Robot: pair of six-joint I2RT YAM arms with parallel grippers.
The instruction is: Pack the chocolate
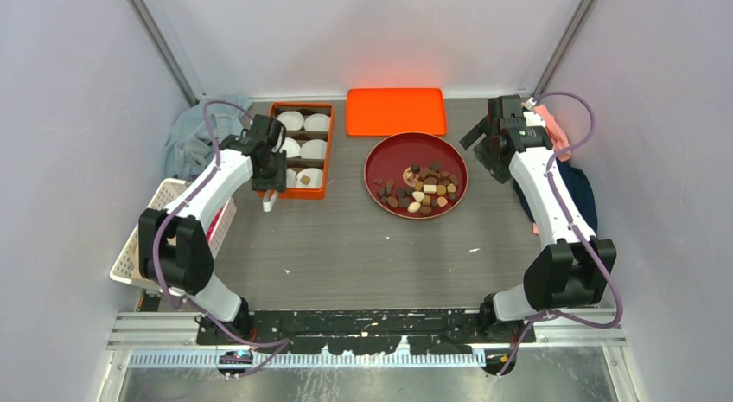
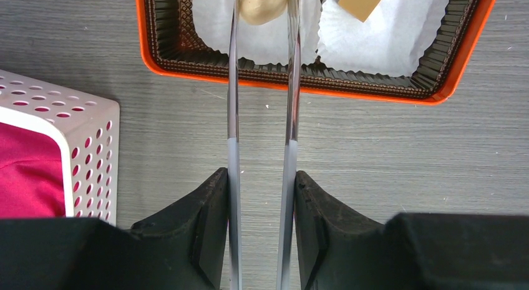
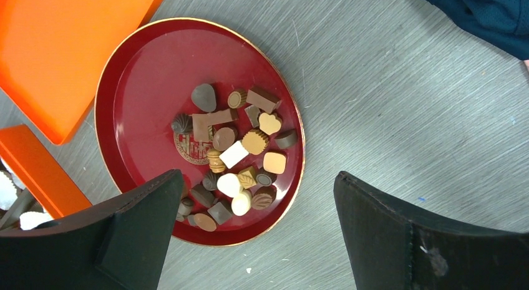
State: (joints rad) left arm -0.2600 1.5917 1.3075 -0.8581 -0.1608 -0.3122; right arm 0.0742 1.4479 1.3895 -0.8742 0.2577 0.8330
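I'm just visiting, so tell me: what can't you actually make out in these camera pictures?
Left wrist view: the tongs' tips run past the top edge, so whether they pinch the tan chocolate is unclear.
Top view: the left arm covers part of the orange box, so not all its paper cups show.
Right wrist view: a finger of the right gripper hides chocolates at the red plate's edge.

Brown, tan, cream chocolate; dark-red plate
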